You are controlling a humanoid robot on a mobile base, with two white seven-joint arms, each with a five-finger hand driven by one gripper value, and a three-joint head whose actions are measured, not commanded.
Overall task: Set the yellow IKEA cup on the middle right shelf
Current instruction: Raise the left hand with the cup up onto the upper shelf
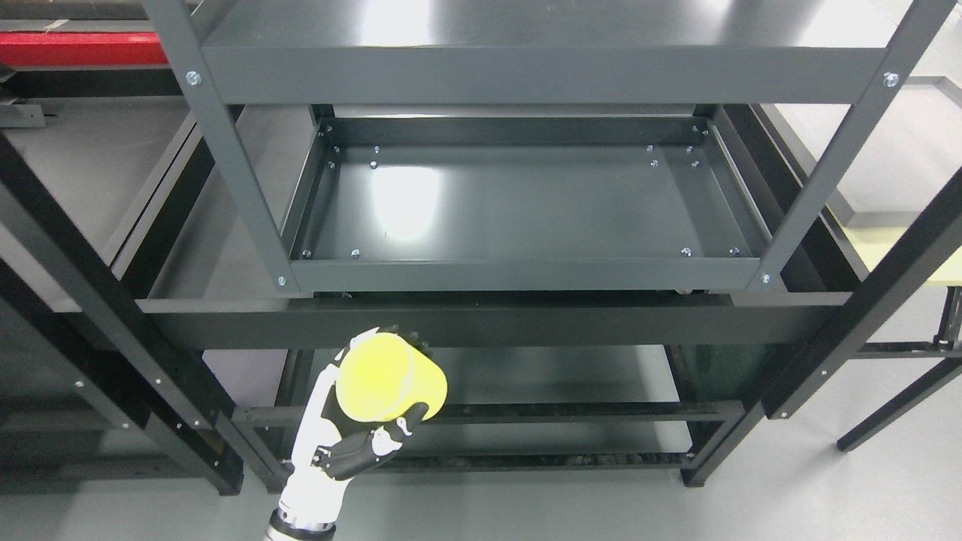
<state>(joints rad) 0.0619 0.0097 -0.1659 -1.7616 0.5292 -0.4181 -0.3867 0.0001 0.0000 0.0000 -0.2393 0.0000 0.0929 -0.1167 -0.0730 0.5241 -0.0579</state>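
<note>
In the head view, a bright yellow plastic cup (391,376) is held at the lower left of centre by the white and black left hand (353,428), whose fingers are curled around it, thumb pressed across its lower side. The cup is kept below and in front of the dark grey metal shelf tray (526,274), glossy and marked by a glare patch. A pale grey floor (827,496) is seen beneath the black frame.

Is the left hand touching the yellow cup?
Touching. Head view: the left hand wraps its fingers around the yellow cup.
</note>
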